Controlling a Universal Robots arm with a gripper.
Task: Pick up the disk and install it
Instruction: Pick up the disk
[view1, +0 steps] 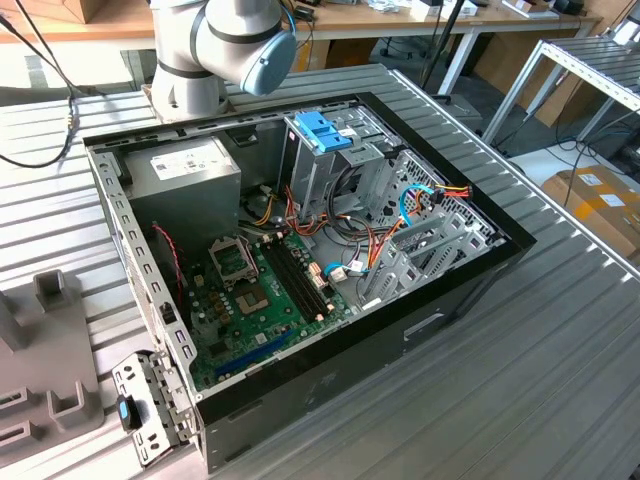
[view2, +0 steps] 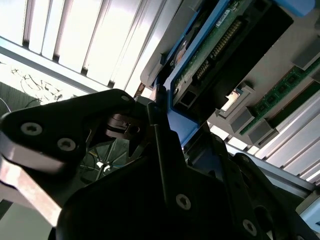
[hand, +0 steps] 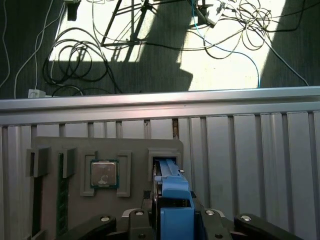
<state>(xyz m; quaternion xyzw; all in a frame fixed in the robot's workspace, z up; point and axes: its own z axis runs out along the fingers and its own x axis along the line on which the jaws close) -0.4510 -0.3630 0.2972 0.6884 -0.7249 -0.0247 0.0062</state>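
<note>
In the first wrist view the disk stands on edge with its blue plastic rail facing the camera. Its far end sits at a rectangular slot of the grey holder tray. My gripper closes on the disk from both sides, its dark fingers pressed against the blue rail. The second wrist view shows the disk's green circuit-board face and blue rail close up, with a black finger against the rail. Whether the disk is lifted out of the slot, I cannot tell.
The open computer case lies on the slatted metal table, with a motherboard, a grey power-supply box and a drive cage with a blue handle. The holder tray also carries a processor chip. The arm's base stands behind the case.
</note>
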